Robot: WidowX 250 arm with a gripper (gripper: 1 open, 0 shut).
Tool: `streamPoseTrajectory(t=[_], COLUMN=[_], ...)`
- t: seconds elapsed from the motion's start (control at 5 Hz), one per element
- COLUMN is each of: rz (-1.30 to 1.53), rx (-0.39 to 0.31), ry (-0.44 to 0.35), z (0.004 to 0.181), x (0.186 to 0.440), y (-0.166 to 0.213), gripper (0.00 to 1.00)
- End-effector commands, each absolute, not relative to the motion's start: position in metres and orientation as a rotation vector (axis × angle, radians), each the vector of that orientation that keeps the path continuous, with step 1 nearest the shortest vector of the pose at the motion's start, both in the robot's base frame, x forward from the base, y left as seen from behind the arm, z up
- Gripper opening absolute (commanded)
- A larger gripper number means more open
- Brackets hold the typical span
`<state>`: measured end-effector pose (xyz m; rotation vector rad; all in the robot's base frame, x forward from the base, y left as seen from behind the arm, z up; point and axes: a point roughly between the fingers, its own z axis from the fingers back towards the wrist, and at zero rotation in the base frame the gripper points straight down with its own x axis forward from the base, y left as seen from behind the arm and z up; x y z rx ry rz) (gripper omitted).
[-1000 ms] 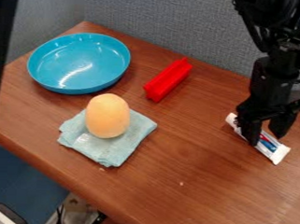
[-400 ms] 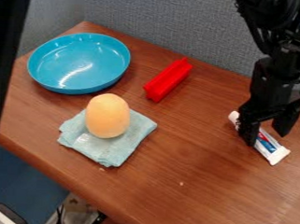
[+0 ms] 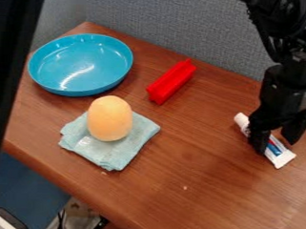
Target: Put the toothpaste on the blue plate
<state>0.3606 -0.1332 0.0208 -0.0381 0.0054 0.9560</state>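
The toothpaste (image 3: pixel 280 152), a small flat white tube with red and blue print, lies on the brown table near its right edge. My gripper (image 3: pixel 274 135) stands directly over it, pointing down. Its black fingers (image 3: pixel 257 133) are spread on either side of the tube and the jaws look open. The gripper hides the tube's middle, and the tube rests on the table. The blue plate (image 3: pixel 80 64), a round glossy turquoise dish, sits empty at the far left of the table, well away from the gripper.
A red rectangular block (image 3: pixel 173 80) lies between the plate and the gripper. An orange egg-shaped object (image 3: pixel 111 117) rests on a pale teal cloth (image 3: pixel 107 140) near the front edge. The table edge runs close behind the toothpaste on the right.
The gripper's fingers have spread wider around the toothpaste and the arm has shifted slightly right. The tube still lies in the same spot.
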Motion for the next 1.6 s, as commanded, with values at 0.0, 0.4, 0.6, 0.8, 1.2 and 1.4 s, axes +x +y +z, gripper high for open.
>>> streamPoseTrajectory(t=[0.0,0.4,0.6,0.8,1.2,1.4], rz=[0.945,0.953,0.955,0.961,0.968,0.973], rx=[-0.072,-0.071,-0.071,-0.069,-0.065,-0.062], ry=[-0.040,-0.051,-0.058,-0.064,-0.077,-0.083], z=[0.0361,0.0339,0.0322,0.0332,0.0325,0.0327], x=[0.3696,0.3713,0.3722,0.3721,0.3724,0.3723], y=[-0.1396,-0.1378,-0.1370,-0.1351,-0.1325,-0.1311], gripper=[1.00,1.00,0.00,0.00,0.00,0.00])
